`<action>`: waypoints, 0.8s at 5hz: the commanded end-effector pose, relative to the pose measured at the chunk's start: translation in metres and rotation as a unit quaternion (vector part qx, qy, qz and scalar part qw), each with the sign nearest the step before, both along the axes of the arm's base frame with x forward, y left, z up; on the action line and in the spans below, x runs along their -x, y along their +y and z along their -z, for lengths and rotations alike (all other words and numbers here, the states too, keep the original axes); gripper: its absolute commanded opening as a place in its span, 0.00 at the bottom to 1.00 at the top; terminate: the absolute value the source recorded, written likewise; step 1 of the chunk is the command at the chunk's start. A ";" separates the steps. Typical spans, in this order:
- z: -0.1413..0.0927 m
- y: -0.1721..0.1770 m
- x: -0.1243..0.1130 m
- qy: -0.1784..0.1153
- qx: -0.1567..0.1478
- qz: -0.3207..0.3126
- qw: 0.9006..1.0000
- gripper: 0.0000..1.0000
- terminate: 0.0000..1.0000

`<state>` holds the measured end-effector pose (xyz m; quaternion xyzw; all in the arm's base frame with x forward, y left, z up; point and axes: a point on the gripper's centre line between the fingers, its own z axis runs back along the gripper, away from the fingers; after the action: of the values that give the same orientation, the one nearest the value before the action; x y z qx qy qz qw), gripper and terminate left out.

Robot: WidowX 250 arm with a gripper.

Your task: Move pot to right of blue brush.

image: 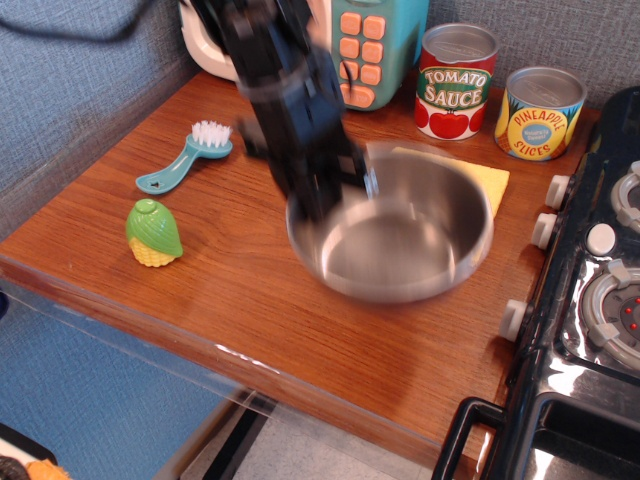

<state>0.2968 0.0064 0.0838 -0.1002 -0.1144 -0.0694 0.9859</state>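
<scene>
Blurred black arm, gripper [322, 200] pointing down, fingers together

In the picture, left of my gripper [318, 200]: bare wood between it and the blue brush [187, 156]; I see room there.
Front left: toy corn [153, 232] sits near the table [240, 310] edge.
Under the pot [392, 232]: yellow sponge [487, 177], mostly hidden.
Back: tomato can [455, 80], pineapple can [540, 112] and a keypad toy [367, 45] line the wall.
Right: stove knobs [548, 210] close off that side.
Front: open wood.
</scene>
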 end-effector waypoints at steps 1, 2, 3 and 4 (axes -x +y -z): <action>-0.010 0.098 -0.055 -0.010 -0.016 -0.102 0.995 0.00 0.00; 0.000 0.131 -0.063 0.002 -0.025 -0.130 0.991 0.00 0.00; 0.013 0.144 -0.066 0.016 -0.027 -0.141 0.990 0.00 0.00; 0.022 0.140 -0.066 0.025 -0.028 -0.132 0.990 0.00 0.00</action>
<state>0.3625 0.1397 0.0456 -0.0671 -0.0779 0.0646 0.9926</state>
